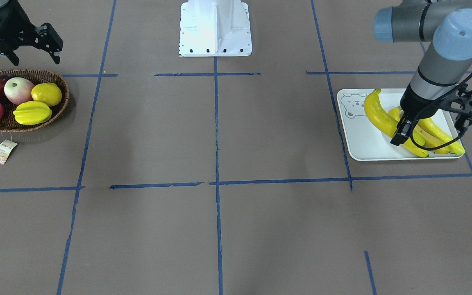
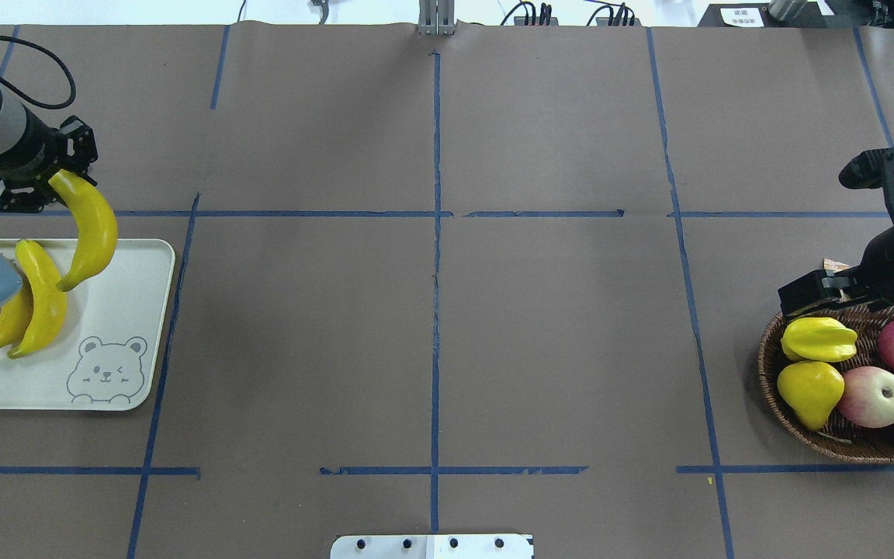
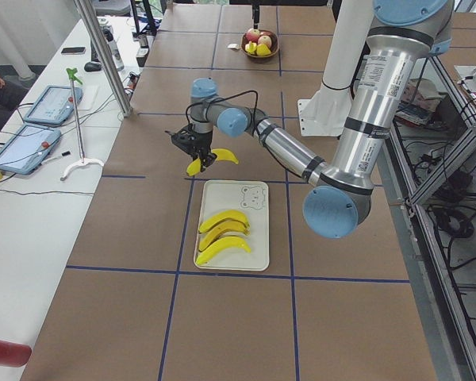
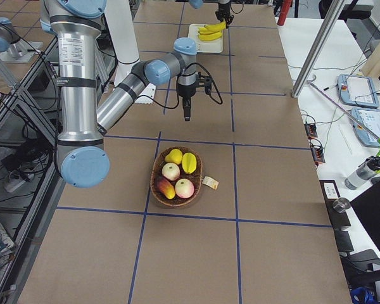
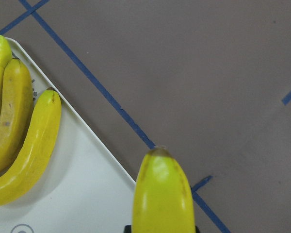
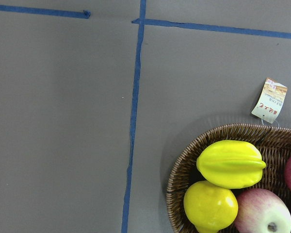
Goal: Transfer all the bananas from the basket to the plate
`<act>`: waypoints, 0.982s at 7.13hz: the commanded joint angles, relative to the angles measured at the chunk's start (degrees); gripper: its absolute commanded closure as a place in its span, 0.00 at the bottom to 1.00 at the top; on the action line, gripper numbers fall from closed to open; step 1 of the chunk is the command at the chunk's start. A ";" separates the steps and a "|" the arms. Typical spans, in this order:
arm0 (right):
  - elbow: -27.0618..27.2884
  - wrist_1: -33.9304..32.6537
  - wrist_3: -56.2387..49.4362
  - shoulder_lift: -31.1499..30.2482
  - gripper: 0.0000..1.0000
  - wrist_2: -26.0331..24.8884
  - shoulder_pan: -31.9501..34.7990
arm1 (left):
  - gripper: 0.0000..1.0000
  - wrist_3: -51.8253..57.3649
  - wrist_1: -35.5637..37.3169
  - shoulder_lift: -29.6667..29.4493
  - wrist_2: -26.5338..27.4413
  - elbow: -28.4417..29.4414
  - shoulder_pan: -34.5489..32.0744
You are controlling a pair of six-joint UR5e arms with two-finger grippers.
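Pinched in the left claw (image 2: 55, 182), clamped around its middle, the last banana (image 2: 90, 225) hangs over the plate's (image 2: 129, 326) far edge. Three bananas (image 2: 39, 303) lie on the plate just beside that claw. Only setting it down seems left: the basket (image 2: 765, 365), near the spread, empty right claw (image 1: 36, 60), holds no bananas.

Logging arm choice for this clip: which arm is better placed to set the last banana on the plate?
Left. The left gripper holds the banana over the plate edge; the right gripper hangs open by the basket.
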 commanded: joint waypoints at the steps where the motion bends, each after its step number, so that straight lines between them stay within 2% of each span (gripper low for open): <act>1: 0.10 0.00 0.29 0.00 0.00 0.00 0.00 | 1.00 -4.85 -13.58 5.43 -0.03 5.82 0.37; 3: -0.07 0.00 0.20 0.08 0.00 0.00 -0.08 | 0.95 -6.81 -22.12 5.61 -0.12 12.42 0.47; 4: -0.08 0.00 0.20 0.08 0.00 0.00 -0.08 | 0.78 -8.04 -23.38 5.70 -0.03 14.10 0.47; 5: -0.16 0.00 0.20 0.08 0.00 0.00 -0.08 | 0.74 -13.19 -23.39 5.61 -0.03 14.29 0.55; 7: -0.08 0.09 0.29 0.08 0.00 0.00 -0.08 | 0.71 -15.87 -27.23 7.26 -0.03 14.47 1.34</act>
